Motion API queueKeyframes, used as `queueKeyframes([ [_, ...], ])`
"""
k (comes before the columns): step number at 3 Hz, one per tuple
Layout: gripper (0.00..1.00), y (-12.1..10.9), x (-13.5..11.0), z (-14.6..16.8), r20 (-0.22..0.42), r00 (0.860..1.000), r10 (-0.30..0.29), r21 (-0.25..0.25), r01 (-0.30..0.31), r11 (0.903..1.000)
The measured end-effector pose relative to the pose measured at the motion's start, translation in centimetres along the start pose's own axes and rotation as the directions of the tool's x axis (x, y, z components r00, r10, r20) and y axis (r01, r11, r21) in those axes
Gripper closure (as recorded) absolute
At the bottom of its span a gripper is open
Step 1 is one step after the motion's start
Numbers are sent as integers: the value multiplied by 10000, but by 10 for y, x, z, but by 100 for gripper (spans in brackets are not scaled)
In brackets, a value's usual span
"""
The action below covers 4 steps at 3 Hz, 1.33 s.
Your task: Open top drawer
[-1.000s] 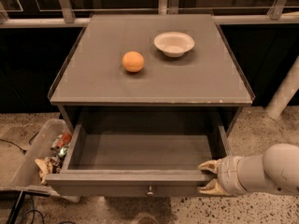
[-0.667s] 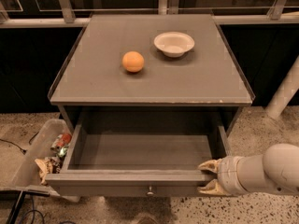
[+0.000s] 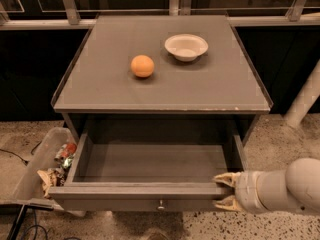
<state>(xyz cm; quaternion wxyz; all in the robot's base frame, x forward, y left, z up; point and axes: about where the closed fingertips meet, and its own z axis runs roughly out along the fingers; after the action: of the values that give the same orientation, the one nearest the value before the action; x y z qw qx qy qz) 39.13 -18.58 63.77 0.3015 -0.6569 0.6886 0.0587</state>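
Cabinet (image 3: 200,84): grey, flat-topped, filling the middle of the view, standing on a speckled floor (image 3: 280,139) in front of dark glass panels.
Top drawer (image 3: 135,191): pulled well out of the cabinet towards the camera, just under the top; its shallow grey inside is exposed and holds nothing visible.
Arm (image 3: 285,186): pale and rounded, reaching in from the lower right edge at the level of the drawer front.
Bin (image 3: 35,169): clear plastic, on the floor just beside the cabinet's left side, with crumpled wrappers inside.
Gripper (image 3: 226,191): at the right end of the drawer front, touching it; one finger lies over the front's top edge and the other sits lower, with the jaws open around that end.
Bowl (image 3: 186,47): white, upright, on the cabinet top towards the back right.
Orange (image 3: 142,66): on the cabinet top, left of the bowl and apart from it.
Knob (image 3: 160,203): small, round, metal, centred on the drawer front, well left of the gripper.
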Motion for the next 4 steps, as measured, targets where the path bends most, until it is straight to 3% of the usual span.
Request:
queueKeyframes([
  [1,84,28,9,-13,155,9998,133,125,-135,9998],
  [2,100,27,7,-15,156,9998,136,128,-138,9998],
  [3,100,34,8,-16,164,9996,218,161,-221,9996],
  [4,81,34,8,-16,164,9996,218,161,-221,9996],
])
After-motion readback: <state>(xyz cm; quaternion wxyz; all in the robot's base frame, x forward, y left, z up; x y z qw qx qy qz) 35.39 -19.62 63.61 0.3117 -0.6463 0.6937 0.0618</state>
